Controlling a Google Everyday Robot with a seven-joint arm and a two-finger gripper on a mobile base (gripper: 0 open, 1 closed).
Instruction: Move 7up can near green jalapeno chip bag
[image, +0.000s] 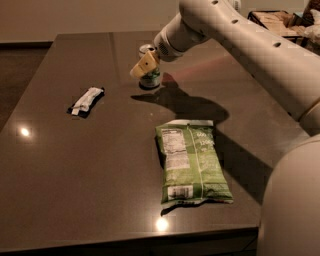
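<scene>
The 7up can (153, 79) stands upright at the far middle of the dark table (75, 165). My gripper (144, 65), with a yellowish tip, is at the can and covers its front left side. The can's silver top (146, 48) shows just above it. The green jalapeno chip bag (190, 162) lies flat, label up, toward the table's front right, well apart from the can.
A small white-and-black wrapped packet (86, 101) lies at the left. My white arm (240, 45) reaches in from the upper right and casts a shadow between can and bag. The table's front edge (130, 239) is just below the bag.
</scene>
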